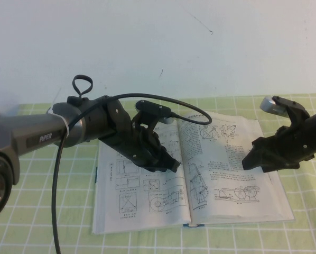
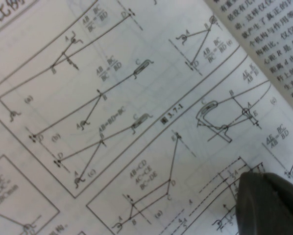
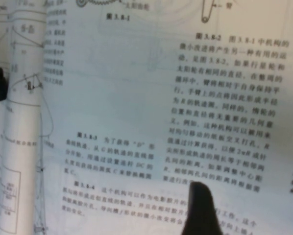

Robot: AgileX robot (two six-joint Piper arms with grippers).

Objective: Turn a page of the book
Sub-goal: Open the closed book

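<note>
Open flat at table centre: the book [image 1: 192,174], thick, white-paged, printed with black Chinese text and line drawings of linkages and mechanisms. Thin dark blue-green cover edge peeking out at 6 o'clock beneath the spine and along the 9 o'clock side. Matte paper, slightly bowed toward the gutter; in the right wrist view a leaf [image 3: 26,147] near the gutter curving up off the stack. The page [image 1: 237,164] on the right half lying flat, its outer edge at 3 o'clock partly covered by the right gripper, with bare cloth beyond it.

Over the left half, near the gutter: left gripper [image 1: 166,161], black, angled down from 10 o'clock, tip low over the diagrams; touching or only hovering, cannot tell. Fingers open or closed: cannot tell; only one dark rounded fingertip [image 2: 271,203] showing in its wrist view above boxed linkage figures.

Over the right half, toward 3 o'clock of the book: right gripper [image 1: 253,159], black, raised above the paper, clear of it. Open or closed: cannot tell; a single dark tip [image 3: 200,210] in its wrist view, above a block of text.

Under everything: a green-and-white checked cloth [image 1: 306,233], open room on it at 6 and 3 o'clock. Behind, at 12 o'clock: a plain white wall [image 1: 158,42]. A black cable [image 1: 57,201] looping from the left arm.
</note>
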